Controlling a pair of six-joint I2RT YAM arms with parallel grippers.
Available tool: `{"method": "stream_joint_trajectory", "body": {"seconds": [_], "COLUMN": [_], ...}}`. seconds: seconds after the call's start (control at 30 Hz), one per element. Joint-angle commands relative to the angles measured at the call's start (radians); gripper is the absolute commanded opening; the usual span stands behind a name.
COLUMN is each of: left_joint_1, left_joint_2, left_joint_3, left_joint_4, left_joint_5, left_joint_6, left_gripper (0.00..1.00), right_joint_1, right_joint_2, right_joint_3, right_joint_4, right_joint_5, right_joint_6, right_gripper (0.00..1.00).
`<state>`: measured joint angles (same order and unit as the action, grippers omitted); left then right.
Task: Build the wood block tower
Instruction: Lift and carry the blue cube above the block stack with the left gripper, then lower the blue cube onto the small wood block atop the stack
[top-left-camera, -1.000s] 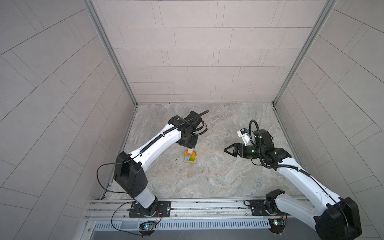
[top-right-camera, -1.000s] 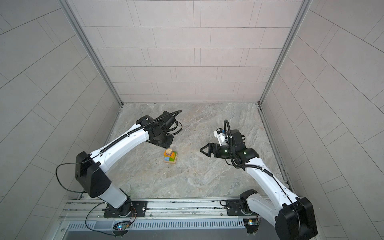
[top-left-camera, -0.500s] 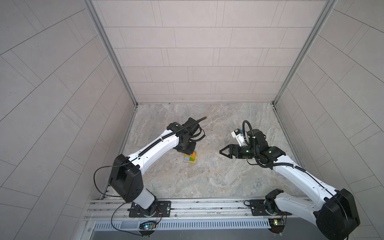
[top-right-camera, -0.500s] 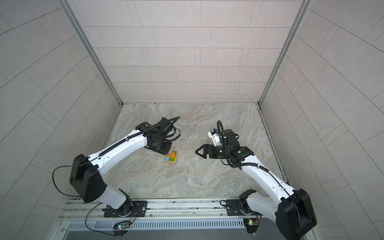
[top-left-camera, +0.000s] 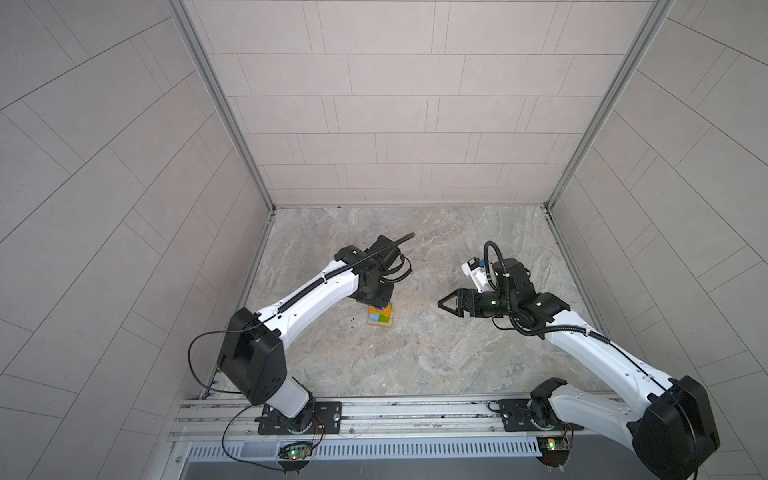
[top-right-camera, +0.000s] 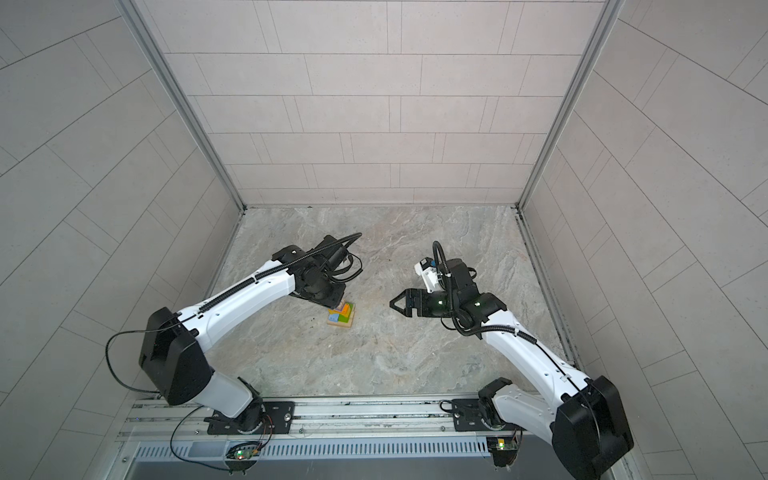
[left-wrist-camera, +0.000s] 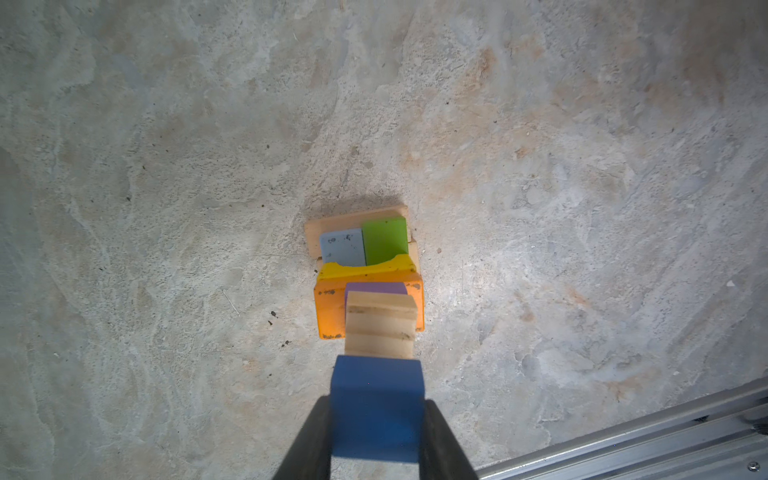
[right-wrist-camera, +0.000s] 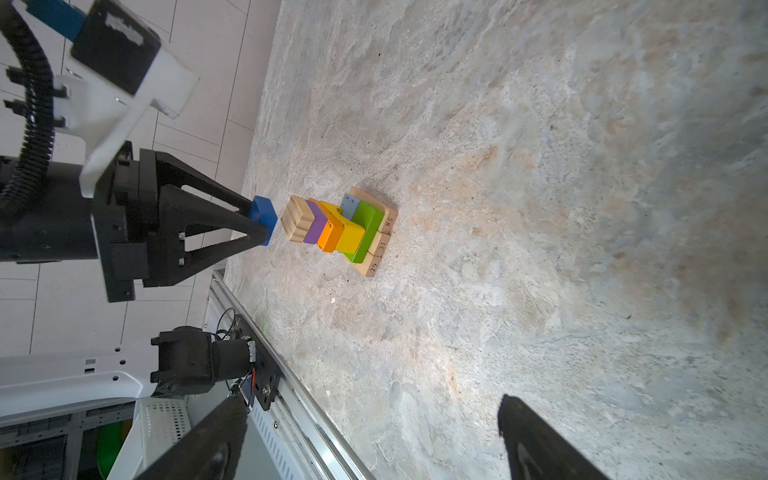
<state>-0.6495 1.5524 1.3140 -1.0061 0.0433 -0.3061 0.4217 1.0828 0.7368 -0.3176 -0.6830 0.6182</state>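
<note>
**Top views.** Wood block tower (top-left-camera: 380, 319) (top-right-camera: 341, 316): on the stone-patterned table (top-left-camera: 415, 353), left of centre. It is seen almost from above, so its long axis points up towards the camera. The left arm's wrist covers its top, and the left gripper's fingers are hidden there. Right gripper (top-left-camera: 446, 303) (top-right-camera: 397, 305): well apart from the tower, pointing towards it, empty.

**Left wrist view.** Left gripper (left-wrist-camera: 376, 419): jaws closed on the dark-blue cube (left-wrist-camera: 376, 399), above the stack. Below it, in descending order:
- tan blocks (left-wrist-camera: 380, 328)
- purple cube (left-wrist-camera: 374, 287)
- orange bar (left-wrist-camera: 328, 309)
- yellow bar (left-wrist-camera: 365, 271)
- green bar (left-wrist-camera: 384, 239) and light-blue bar (left-wrist-camera: 343, 248), side by side
- tan base bars (left-wrist-camera: 353, 219)

**Right wrist view.** The tower (right-wrist-camera: 332, 228) stands upright, its long axis at right angles to the tabletop. The three base bars lie flat and parallel, their ends numbered 58, 31 and 29. The green bar runs crosswise over them. The held cube (right-wrist-camera: 264, 216) is just above the top tan block, with a narrow gap showing. The right gripper's own fingers (right-wrist-camera: 523, 419) are spread wide, with nothing between them.
</note>
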Motion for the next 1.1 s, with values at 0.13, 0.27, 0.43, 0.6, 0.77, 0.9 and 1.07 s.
{"method": "stream_joint_trajectory", "body": {"seconds": [0.13, 0.27, 0.43, 0.6, 0.77, 0.9, 1.07], "left_joint_1": [-0.018, -0.023, -0.028, -0.033, -0.036, -0.035, -0.037], "left_joint_2": [0.012, 0.016, 0.025, 0.044, 0.046, 0.051, 0.053], "left_joint_3": [0.015, 0.015, 0.021, 0.03, 0.033, 0.033, 0.035], "left_joint_4": [-0.004, -0.003, 0.009, 0.01, 0.012, 0.008, 0.009], "left_joint_5": [-0.047, -0.066, -0.064, -0.062, -0.073, -0.079, -0.08], "left_joint_6": [0.004, 0.011, 0.024, 0.03, 0.033, 0.035, 0.036], "left_gripper": [0.3, 0.3, 0.3, 0.3, 0.3, 0.3, 0.3], "right_joint_1": [0.007, 0.007, 0.008, 0.007, 0.007, 0.007, 0.007], "right_joint_2": [-0.002, 0.0, 0.006, 0.012, 0.018, 0.023, 0.025], "right_joint_3": [0.024, 0.025, 0.028, 0.035, 0.039, 0.041, 0.042], "right_joint_4": [-0.003, -0.004, -0.006, -0.009, -0.01, -0.008, -0.007], "right_joint_5": [0.016, 0.016, 0.016, 0.015, 0.016, 0.014, 0.013], "right_joint_6": [0.0, 0.001, 0.0, -0.003, -0.003, -0.005, -0.006], "right_gripper": [0.95, 0.95, 0.95, 0.95, 0.95, 0.95, 0.95]}}
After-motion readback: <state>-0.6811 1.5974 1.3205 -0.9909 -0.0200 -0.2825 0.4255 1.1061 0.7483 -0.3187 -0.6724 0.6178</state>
